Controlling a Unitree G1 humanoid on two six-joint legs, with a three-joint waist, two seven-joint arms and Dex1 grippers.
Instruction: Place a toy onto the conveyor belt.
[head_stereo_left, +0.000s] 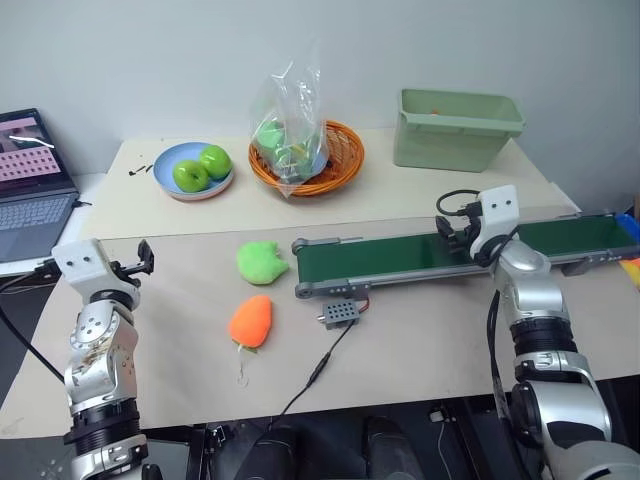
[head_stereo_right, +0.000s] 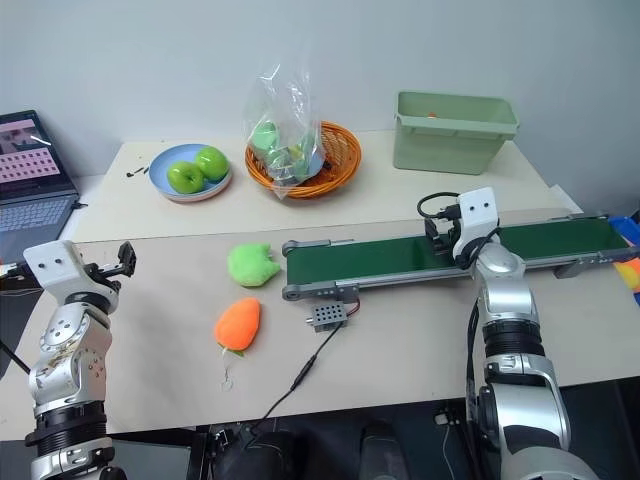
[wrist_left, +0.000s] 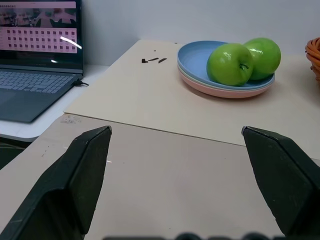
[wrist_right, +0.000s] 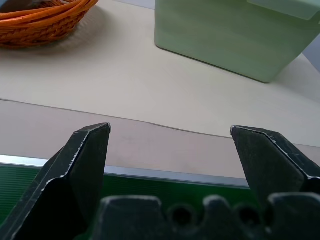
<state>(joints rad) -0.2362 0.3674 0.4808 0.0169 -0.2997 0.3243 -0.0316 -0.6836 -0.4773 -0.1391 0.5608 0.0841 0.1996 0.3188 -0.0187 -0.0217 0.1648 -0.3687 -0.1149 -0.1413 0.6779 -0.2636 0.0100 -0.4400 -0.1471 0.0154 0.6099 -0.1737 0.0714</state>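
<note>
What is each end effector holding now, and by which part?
Nothing is held. Both the left end effector and the right end effector are open and empty; the toy lies on the table.

Orange toy lies beside green conveyor belt.

both arms reach forward, left end effector and right end effector spread wide, empty.

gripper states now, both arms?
Left gripper: open, holding nothing, fingers wide apart above the table.
Right gripper: open, holding nothing, over the conveyor belt.
</note>
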